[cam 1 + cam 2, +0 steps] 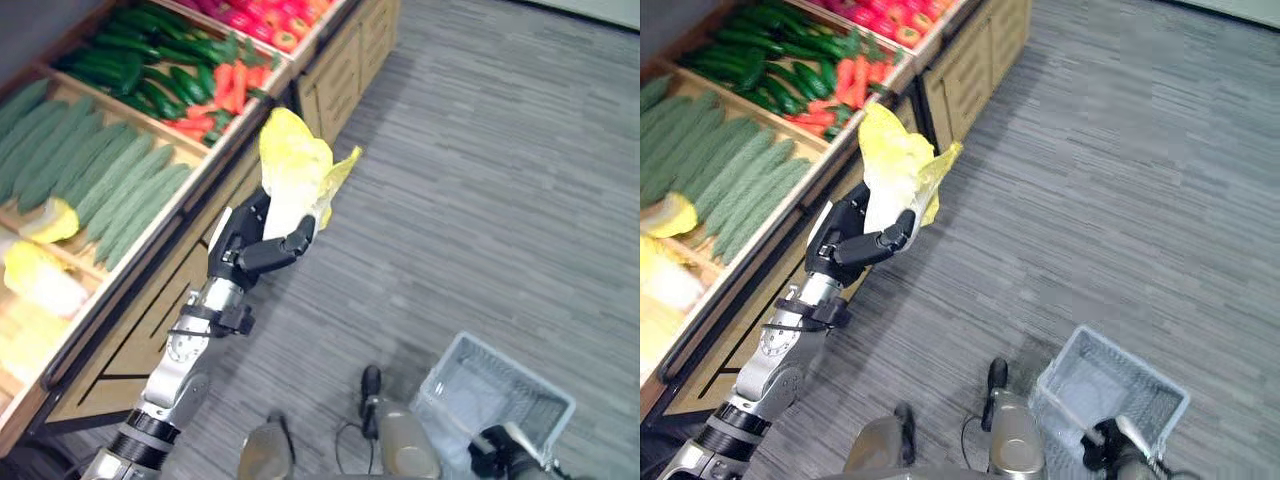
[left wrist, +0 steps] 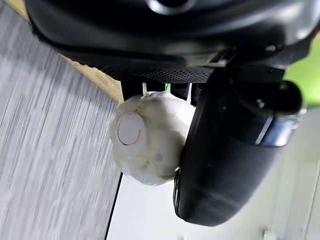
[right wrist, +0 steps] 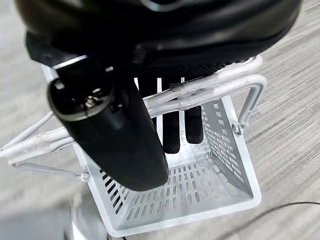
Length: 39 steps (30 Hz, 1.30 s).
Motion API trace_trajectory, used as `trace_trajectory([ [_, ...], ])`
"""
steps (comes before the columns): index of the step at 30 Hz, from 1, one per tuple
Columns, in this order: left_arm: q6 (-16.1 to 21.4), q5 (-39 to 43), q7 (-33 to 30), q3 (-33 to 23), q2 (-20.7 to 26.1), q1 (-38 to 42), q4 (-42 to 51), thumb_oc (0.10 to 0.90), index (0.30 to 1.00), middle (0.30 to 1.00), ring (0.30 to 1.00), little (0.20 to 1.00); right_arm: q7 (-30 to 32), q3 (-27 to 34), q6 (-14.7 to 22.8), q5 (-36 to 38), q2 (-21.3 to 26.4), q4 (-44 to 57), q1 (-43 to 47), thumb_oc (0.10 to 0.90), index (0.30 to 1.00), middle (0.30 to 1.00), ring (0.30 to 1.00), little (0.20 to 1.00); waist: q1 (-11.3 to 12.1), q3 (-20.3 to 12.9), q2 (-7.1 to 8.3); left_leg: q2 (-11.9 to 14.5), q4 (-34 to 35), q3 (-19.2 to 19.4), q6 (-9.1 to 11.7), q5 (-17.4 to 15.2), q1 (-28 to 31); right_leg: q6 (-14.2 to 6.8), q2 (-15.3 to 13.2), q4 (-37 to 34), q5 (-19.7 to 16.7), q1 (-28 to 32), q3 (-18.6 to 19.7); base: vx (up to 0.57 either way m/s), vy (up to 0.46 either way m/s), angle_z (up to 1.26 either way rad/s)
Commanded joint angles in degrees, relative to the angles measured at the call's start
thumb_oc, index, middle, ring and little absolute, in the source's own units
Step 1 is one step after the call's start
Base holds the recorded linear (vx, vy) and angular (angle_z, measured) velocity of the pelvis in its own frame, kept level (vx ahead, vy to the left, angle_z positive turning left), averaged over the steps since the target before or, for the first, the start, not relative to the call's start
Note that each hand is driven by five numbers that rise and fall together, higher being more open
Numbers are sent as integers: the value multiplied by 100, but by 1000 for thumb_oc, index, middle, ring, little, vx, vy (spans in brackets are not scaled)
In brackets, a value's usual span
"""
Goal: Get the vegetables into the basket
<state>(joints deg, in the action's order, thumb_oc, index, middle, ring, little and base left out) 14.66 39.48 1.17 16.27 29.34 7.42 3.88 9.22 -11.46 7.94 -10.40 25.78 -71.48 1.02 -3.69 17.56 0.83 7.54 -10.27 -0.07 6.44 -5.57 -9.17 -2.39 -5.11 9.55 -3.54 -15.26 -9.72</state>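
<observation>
My left hand (image 1: 262,245) is shut on a yellow-white cabbage (image 1: 292,170), held up in the air beside the wooden produce stand (image 1: 150,330). The cabbage's pale cut stem (image 2: 145,137) shows between the thumb and fingers in the left wrist view. My right hand (image 3: 115,125) is curled round the handle (image 3: 210,87) of a white plastic basket (image 1: 495,395), which hangs low at the lower right. The basket's inside (image 3: 200,185) holds nothing that I can see.
The stand's bins hold long pale green cucumbers (image 1: 90,170), dark green cucumbers (image 1: 150,65), carrots (image 1: 225,95), red produce (image 1: 265,20) and more yellow cabbages (image 1: 40,270). Grey striped carpet (image 1: 480,180) spreads to the right of the stand.
</observation>
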Motion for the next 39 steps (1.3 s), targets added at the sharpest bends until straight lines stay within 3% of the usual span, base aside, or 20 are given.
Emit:
trace_trajectory([
  [1, 758, 149, 194, -462, 239, 3, 885, 400, 300, 300, 300, 300, 140, 158, 100, 379, 145, 116, -267, 400, 300, 300, 300, 300, 202, -192, 148, 316, 566, -662, 222, 1220, -467, -714, -538, -25, 235, 555, 770, 239, 295, -96],
  [3, 720, 249, 316, -452, 260, -43, 829, 400, 300, 300, 300, 300, 84, 176, 112, 340, 137, 80, -283, 400, 300, 300, 300, 300, 154, -264, 118, 229, 654, -565, 202, 1133, -416, -759, -644, -16, 271, 629, 927, 184, 376, -140],
  [4, 690, 301, 384, -397, 240, -39, 790, 400, 300, 300, 300, 300, 70, 231, 109, 283, 135, 77, -340, 400, 300, 300, 300, 300, 75, -302, 158, 183, 600, -263, 190, 1072, -372, -829, -795, -3, 130, 622, 982, 122, 396, -139],
  [7, 763, 173, 388, -269, 302, 16, 709, 400, 300, 300, 300, 300, 94, 292, 88, 333, 88, 101, -311, 400, 300, 300, 300, 300, 60, -315, 292, -54, 462, 36, 44, 923, -366, -939, -1019, -92, -238, 464, 1166, 63, 341, -62],
  [8, 734, 127, 389, -262, 365, 18, 655, 400, 300, 300, 300, 300, 64, 205, 63, 319, 38, 77, -209, 400, 300, 300, 300, 300, 67, -318, 371, -191, 432, 263, -83, 811, -285, -984, -1141, -199, -613, 360, 1245, 48, 253, -46],
  [10, 746, 80, 354, -294, 378, -5, 559, 400, 300, 300, 300, 300, 73, 152, 61, 332, -33, 157, -131, 400, 300, 300, 300, 300, 152, -293, 434, -238, 399, 564, -172, 707, -161, -968, -1248, -237, -875, 293, 891, 70, 296, -125],
  [11, 718, 30, 322, -343, 366, -51, 489, 400, 300, 300, 300, 300, 70, 118, 42, 314, -82, 143, -106, 400, 300, 300, 300, 300, 269, -302, 450, -255, 472, 871, -242, 651, -18, -954, -1447, -258, -953, 337, 56, 51, 204, -136],
  [12, 718, 30, 323, -343, 366, -52, 489, 400, 300, 300, 300, 300, 70, 118, 42, 314, -83, 143, -106, 400, 300, 300, 300, 300, 268, -304, 451, -256, 473, 870, -242, 653, -20, -954, -1448, -259, -954, 336, 55, 75, 252, -105],
  [13, 670, -32, 340, -380, 351, -141, 429, 400, 300, 300, 300, 300, 63, 62, 48, 271, -132, 163, -94, 400, 300, 300, 300, 300, 298, -338, 464, -273, 550, 1099, -284, 642, 84, -976, -1467, -244, -990, 336, -375, 42, 110, -84],
  [15, 635, -47, 367, -443, 317, -225, 412, 400, 300, 300, 300, 300, 56, 59, 48, 233, -172, 150, -126, 400, 300, 300, 300, 300, 291, -374, 491, -306, 637, 1244, -277, 633, 210, -1041, -1437, -341, -1072, 349, -410, 80, 91, -75],
  [18, 630, -84, 387, -492, 295, -323, 428, 400, 300, 300, 300, 300, 41, 98, 54, 213, -170, 106, -179, 400, 300, 300, 300, 300, 263, -423, 498, -306, 716, 1282, -237, 678, 298, -1113, -1379, -504, -1217, 346, -152, 85, -3, -32],
  [30, 562, -177, 482, -559, 463, -631, 379, 400, 300, 300, 300, 300, 84, 296, 45, 196, 118, 17, -226, 400, 300, 300, 300, 300, 257, -866, 430, -78, 1362, 1317, 46, 1038, 831, -1140, -1145, -1169, -1128, 812, -317, 90, -92, -10],
  [37, 557, -350, 610, -412, 725, -674, 477, 400, 300, 300, 300, 300, 49, 259, 131, 143, 872, 307, 104, 400, 300, 300, 300, 300, 262, -1125, 348, 4, 1527, 1331, 121, 1112, 1003, -1141, -1054, -1411, -1116, 1026, -329, 33, -41, 0],
  [39, 551, -475, 630, -317, 867, -647, 525, 400, 300, 300, 300, 300, 14, 164, 234, 174, 1245, 925, 286, 400, 300, 300, 300, 300, 248, -1228, 341, 27, 1527, 1356, 128, 1087, 1074, -1137, -1031, -1418, -1088, 1084, -299, 37, -13, -3],
])
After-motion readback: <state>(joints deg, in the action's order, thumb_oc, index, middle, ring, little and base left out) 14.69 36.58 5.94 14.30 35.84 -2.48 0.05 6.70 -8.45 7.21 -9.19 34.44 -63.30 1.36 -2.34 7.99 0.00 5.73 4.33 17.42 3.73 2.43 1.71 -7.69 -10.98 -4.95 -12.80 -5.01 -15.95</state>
